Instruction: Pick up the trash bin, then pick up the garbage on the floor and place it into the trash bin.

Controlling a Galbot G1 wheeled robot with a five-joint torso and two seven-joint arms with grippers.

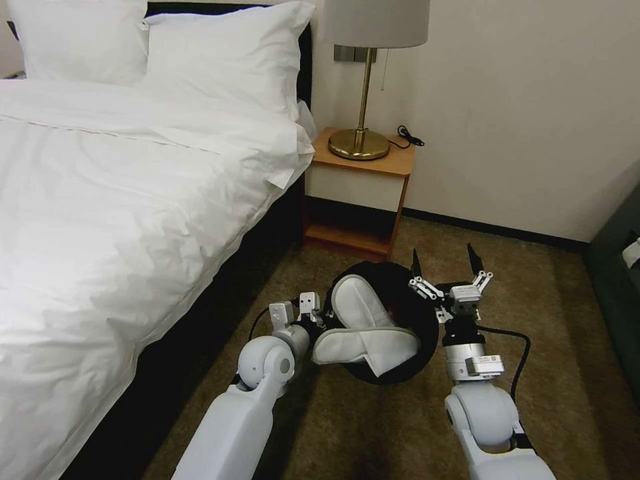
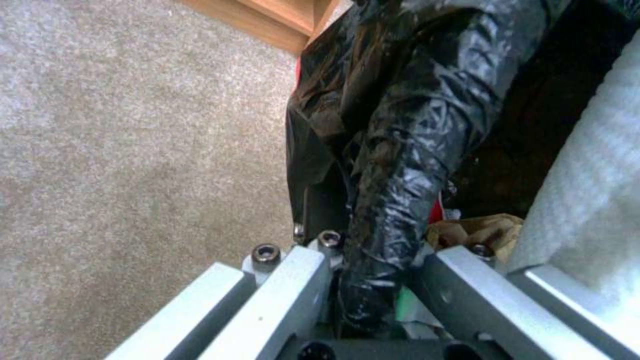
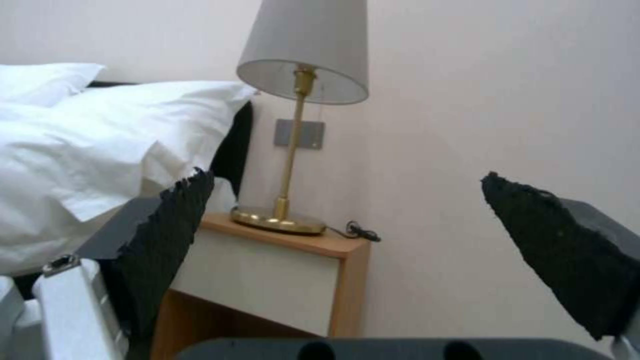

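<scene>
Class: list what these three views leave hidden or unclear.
1. Bin contents: head view, covered by two slippers.
2. Left gripper tips: left wrist view, buried in the black bag.
3. Floor beneath the right gripper: right wrist view faces the lamp.

Your left pincer [image 1: 320,312] is clamped tight on the trash bin [image 1: 420,320] rim, forearm reaching forward low. Your right pincer [image 1: 445,263] points upward beside it, fingers [image 3: 567,250] spread wide, holding nothing.
</scene>
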